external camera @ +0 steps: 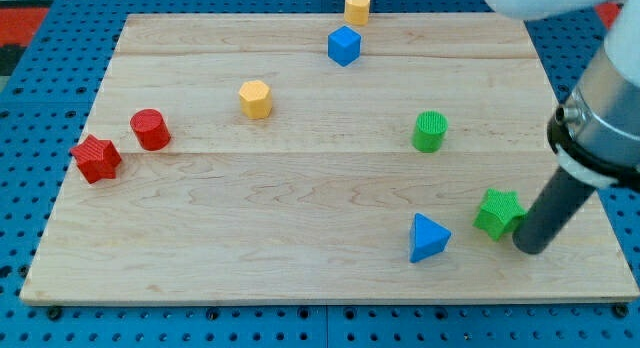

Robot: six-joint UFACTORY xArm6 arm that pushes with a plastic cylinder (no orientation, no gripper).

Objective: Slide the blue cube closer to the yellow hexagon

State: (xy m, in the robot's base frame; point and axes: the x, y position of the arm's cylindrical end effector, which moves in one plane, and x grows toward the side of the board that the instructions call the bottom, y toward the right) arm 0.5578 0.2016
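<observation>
This arm carries no claw, so there is nothing to open, close or hold; it ends in a straight dark rod, and my tip [530, 248] rests on the pale wooden surface [300, 248] at the view's lower right. The tip sits just beside the green star-shaped block [498, 212], on that block's right; whether they actually touch cannot be told. A blue triangular block [428, 237] lies near the star, to its left.

The blue cube [344, 45] sits near the view's top, well apart from the tip. Just above and to its right is a yellow block [357, 7] at the surface's top edge, its shape hard to make out. The yellow hexagonal block [255, 98] lies down and to the left of the cube.

A green cylinder [429, 131] stands right of centre. At the view's left, a red cylinder [151, 129] and a red star-shaped block [96, 158] sit close together.
</observation>
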